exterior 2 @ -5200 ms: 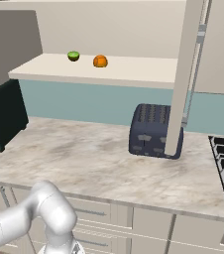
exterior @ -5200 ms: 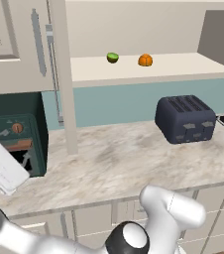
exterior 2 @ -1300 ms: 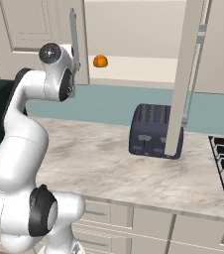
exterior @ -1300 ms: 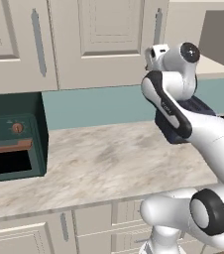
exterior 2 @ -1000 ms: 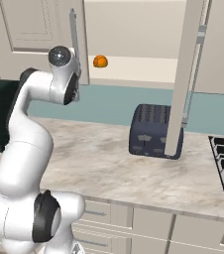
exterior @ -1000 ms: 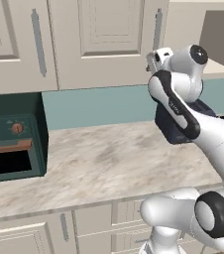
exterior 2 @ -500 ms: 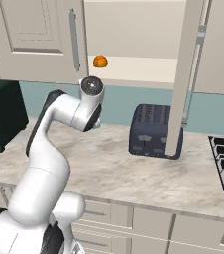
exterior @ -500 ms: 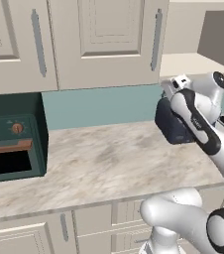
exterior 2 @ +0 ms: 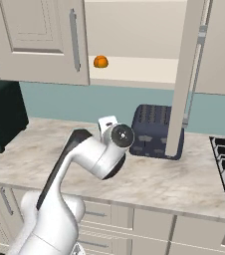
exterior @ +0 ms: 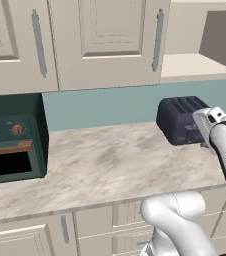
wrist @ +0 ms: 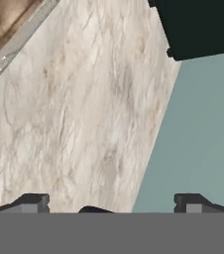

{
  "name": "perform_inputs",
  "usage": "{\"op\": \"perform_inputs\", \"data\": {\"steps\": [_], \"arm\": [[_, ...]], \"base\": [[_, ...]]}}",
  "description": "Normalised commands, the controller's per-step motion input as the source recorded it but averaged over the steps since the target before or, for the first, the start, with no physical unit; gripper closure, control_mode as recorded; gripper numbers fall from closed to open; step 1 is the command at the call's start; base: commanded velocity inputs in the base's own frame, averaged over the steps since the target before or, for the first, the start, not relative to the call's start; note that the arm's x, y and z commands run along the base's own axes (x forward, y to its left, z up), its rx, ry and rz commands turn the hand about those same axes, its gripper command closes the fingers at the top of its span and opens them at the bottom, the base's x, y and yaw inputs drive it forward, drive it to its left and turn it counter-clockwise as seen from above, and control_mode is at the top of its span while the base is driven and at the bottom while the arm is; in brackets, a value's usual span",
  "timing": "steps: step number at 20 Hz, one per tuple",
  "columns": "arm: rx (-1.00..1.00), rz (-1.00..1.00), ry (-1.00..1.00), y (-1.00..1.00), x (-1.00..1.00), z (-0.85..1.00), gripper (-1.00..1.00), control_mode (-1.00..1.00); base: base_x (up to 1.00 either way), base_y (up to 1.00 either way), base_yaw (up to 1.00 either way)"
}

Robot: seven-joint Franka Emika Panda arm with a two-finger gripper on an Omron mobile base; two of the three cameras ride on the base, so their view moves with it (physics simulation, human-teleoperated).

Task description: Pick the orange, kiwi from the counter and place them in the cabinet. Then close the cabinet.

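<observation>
Over counter (wrist: 84, 109), claw (wrist: 111, 201) has dropped, spread.

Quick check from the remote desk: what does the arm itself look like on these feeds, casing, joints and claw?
The arm has smooth glossy white rounded casing in thick tubular links, with dark grey to black bands at the joints and a round dark cap with a pale centre at one joint. No cables are visible, but there is small lettering on the forearm's dark band. The claw ends in two small dark, blocky fingertips.
</observation>
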Motion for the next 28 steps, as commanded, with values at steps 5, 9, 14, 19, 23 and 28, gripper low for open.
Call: {"op": "perform_inputs", "data": {"steps": [5,9,14,19,23,28], "arm": [[0.00,0.00,-0.09,-0.46,-1.00,-0.52,-1.00,-1.00],[0.00,0.00,-0.01,-0.62,-0.84,-0.34,-1.00,-1.00],[0.05,0.00,0.00,-0.74,-0.58,-0.14,-1.00,-1.00],[0.17,0.00,0.04,-0.87,-0.37,0.00,-1.00,-1.00],[0.25,0.02,0.00,-0.93,-0.29,0.11,-1.00,-1.00],[0.31,0.03,0.00,-0.90,-0.11,0.37,-1.00,-1.00]], "base": [[0.00,0.00,0.00],[0.00,0.00,0.00],[0.00,0.00,0.00],[0.00,0.00,0.00],[0.00,0.00,0.00],[0.00,0.00,0.00]]}}
